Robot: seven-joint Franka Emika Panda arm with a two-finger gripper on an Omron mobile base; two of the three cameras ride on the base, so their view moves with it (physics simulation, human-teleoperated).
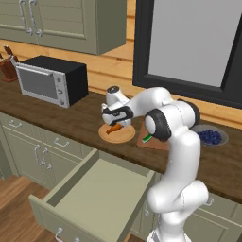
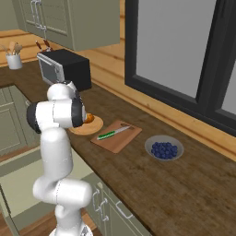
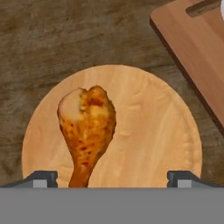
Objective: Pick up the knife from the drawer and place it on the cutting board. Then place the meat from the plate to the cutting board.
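Overhead, gripper (image 3: 112, 177) wide open, empty; glossy tapered meat (image 3: 87, 129) on round wooden plate (image 3: 153, 131).

Legible text, labels, brands, numbers, signs: none. The microwave (image 1: 51, 81) front carries small round knobs beside its door, unmarked as far as can be made out. The cutting board (image 2: 116, 136) beside it bears no print.

From behind the arm, left and right, we look forward and down; both share the plate (image 1: 118, 134) and cutting board (image 2: 117, 138). Our hand view hangs close above the plate (image 3: 148, 127).
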